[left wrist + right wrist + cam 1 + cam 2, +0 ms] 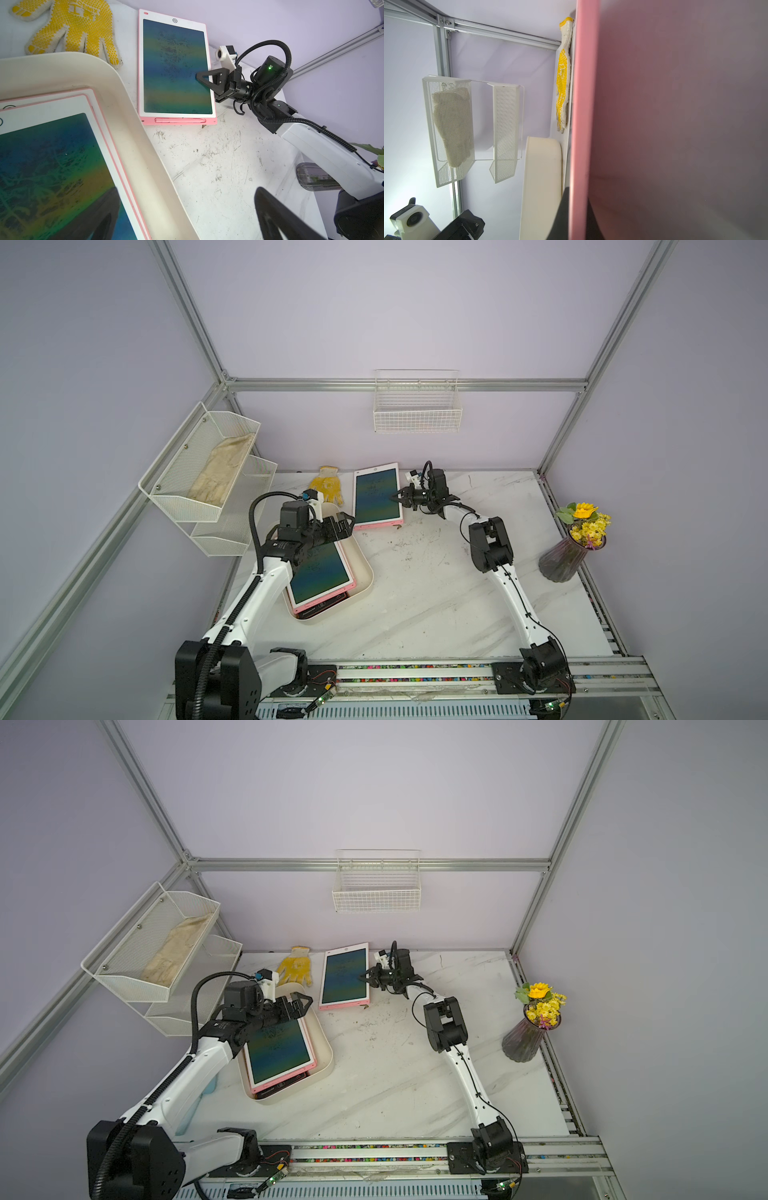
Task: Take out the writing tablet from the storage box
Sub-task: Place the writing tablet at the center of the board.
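White marble-look table (436, 593), scuffed in the mid. On it: cream box (363, 572), pink tablet (376, 497) just beside it, yellow glove (328, 487) at back edge, vase (561, 562) w/ flowers well apart.

right pincer (199, 77) clamped on writing tablet (176, 66) edge, storage box (128, 116) beside

Stacked tablets (320, 572), perhaps three, in storage box (365, 572); another tablet (377, 497) on table (415, 593) behind it; glove (328, 485) beside
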Available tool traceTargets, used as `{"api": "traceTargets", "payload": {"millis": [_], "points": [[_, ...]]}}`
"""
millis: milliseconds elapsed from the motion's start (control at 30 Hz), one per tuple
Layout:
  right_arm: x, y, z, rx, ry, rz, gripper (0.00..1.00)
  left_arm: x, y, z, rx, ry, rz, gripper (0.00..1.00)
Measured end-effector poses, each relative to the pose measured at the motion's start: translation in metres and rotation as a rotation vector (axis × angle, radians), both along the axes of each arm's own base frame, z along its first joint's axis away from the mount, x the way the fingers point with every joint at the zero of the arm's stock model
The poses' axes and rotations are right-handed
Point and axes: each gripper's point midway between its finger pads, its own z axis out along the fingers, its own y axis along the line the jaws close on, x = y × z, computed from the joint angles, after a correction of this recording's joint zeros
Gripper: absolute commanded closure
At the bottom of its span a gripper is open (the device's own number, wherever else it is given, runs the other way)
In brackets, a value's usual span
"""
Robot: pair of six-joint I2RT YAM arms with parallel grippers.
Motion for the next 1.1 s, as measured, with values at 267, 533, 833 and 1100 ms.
{"api": "traceTargets", "payload": {"millis": [267, 533, 833, 1100], "points": [[-0.007, -0.002, 0.0, -0.001, 0.002, 0.001, 0.78, 0.001, 0.0, 0.002, -0.002, -0.007, -0.002, 0.0], [-0.006, -0.005, 0.0, -0.011, -0.012, -0.027, 0.56, 0.001, -0.001, 0.002, -0.003, -0.007, -0.003, 0.0], [0.004, -0.012, -0.007, -0.091, -0.022, -0.102, 0.53, 0.001, -0.001, 0.002, -0.007, -0.007, -0.007, 0.0], [0.003, -0.02, -0.008, -0.147, -0.038, -0.142, 0.51, 0.003, 0.001, -0.004, -0.012, 0.01, -0.006, 0.0]]}}
